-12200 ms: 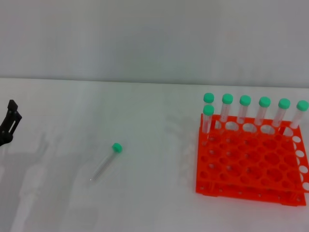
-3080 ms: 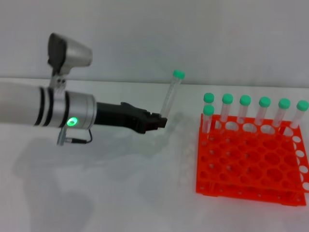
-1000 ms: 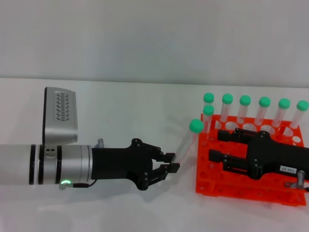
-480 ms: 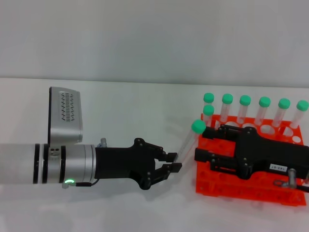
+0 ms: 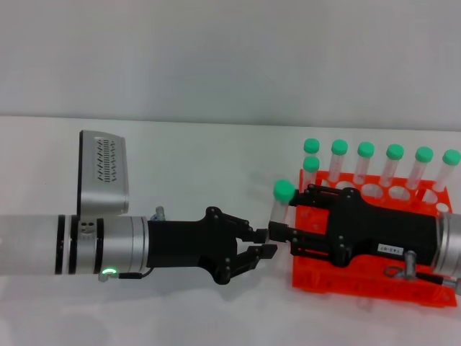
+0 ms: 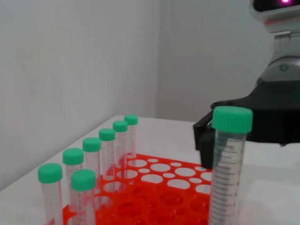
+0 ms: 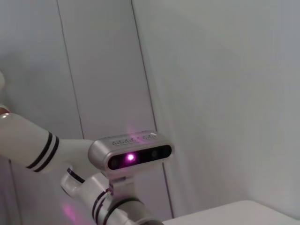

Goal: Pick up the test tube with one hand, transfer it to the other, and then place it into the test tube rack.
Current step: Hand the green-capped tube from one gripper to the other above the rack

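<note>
Left tool black, pinching slender clear test tube, round green cap

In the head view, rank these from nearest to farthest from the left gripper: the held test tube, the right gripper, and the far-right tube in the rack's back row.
1. The test tube, green cap up, at the left gripper fingertips.
2. The right gripper, just beyond the tube, over the test tube rack at its left edge.
3. The far-right racked tube, at the rack's back right corner.
</note>
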`<state>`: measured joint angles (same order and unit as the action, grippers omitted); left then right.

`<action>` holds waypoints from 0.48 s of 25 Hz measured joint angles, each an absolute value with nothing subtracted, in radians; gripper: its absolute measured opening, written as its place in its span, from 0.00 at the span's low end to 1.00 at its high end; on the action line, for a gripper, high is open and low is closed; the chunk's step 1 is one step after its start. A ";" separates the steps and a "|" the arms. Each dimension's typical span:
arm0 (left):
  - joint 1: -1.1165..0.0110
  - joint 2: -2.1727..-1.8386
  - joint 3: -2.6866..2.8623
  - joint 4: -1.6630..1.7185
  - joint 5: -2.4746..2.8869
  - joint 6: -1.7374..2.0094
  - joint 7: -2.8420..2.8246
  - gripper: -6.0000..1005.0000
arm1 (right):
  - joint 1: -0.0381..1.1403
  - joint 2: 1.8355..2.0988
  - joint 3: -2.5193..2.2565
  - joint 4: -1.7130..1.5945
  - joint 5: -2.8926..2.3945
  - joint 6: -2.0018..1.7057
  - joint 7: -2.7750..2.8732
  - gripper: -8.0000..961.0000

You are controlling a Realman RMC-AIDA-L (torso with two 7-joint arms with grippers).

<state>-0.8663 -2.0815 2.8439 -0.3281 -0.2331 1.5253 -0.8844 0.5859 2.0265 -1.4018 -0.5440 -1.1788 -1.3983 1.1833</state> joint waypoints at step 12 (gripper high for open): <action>-0.869 -2.081 2.844 -0.319 -0.233 1.526 -0.884 0.19 | 0.582 2.028 -1.441 -0.541 -1.122 -1.351 1.113 0.68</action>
<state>-0.8695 -2.0811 2.8440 -0.3193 -0.2329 1.5256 -0.8836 0.5819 2.0279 -1.4414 -0.5411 -1.1217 -1.3506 1.1132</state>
